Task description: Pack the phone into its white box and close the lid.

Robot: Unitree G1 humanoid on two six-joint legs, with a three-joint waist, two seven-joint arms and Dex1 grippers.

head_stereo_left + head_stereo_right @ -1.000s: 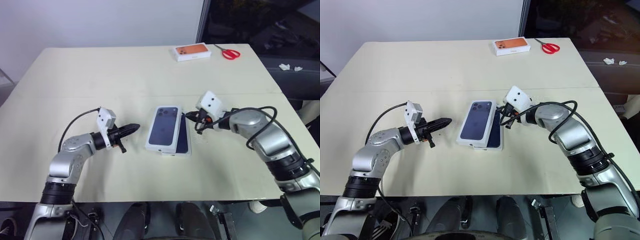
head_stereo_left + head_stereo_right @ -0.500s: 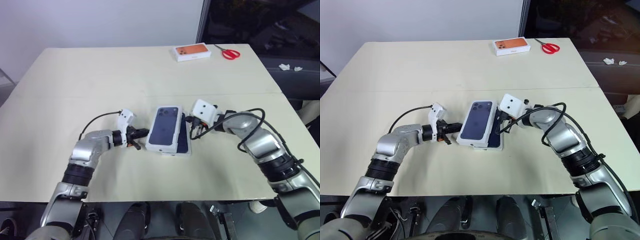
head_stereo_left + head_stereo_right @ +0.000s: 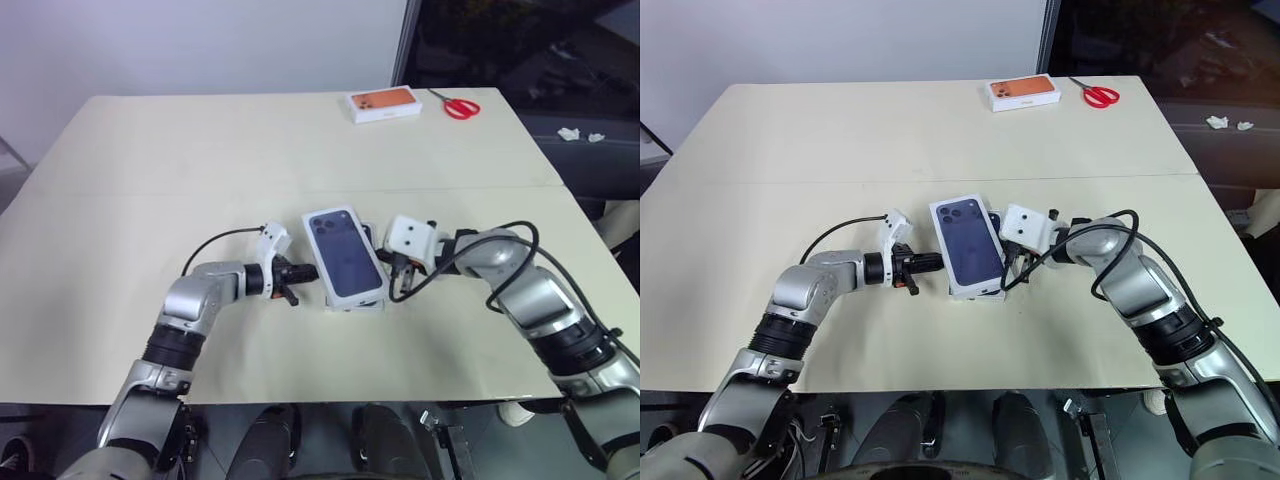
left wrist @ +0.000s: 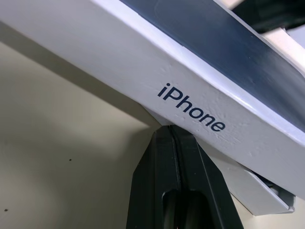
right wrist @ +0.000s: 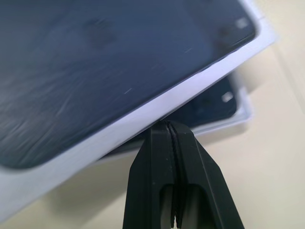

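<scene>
**Inspector:** What did the table carry?

**Assistant:** It was a pale cream, matte top with a seam running across it. At the middle lay the lid, a shallow white rectangular cover with rounded corners, smooth card walls and a dark glossy phone picture on its upper face. It sat skewed over the white box, whose thin white rim protruded beneath it at the near edge and on the robot's right.

**Inspector:** And the phone?

**Assistant:** The phone was a flat dark navy slab inside the white box, glimpsed under the raised edge of the lid in the right wrist view. The lid was not seated square on it.

**Inspector:** State of the grippers?

**Assistant:** The left gripper was clenched with nothing between its black fingers; the tips met the lid's long wall on the robot's left, just below the printed lettering. The right gripper was likewise clenched and empty, its tips against the opposite side, at the gap between the lid and the box rim.

**Inspector:** Anything else?

**Assistant:** At the far edge stood an orange-topped white box, and just beside it red-handled scissors, well apart from the work
</scene>
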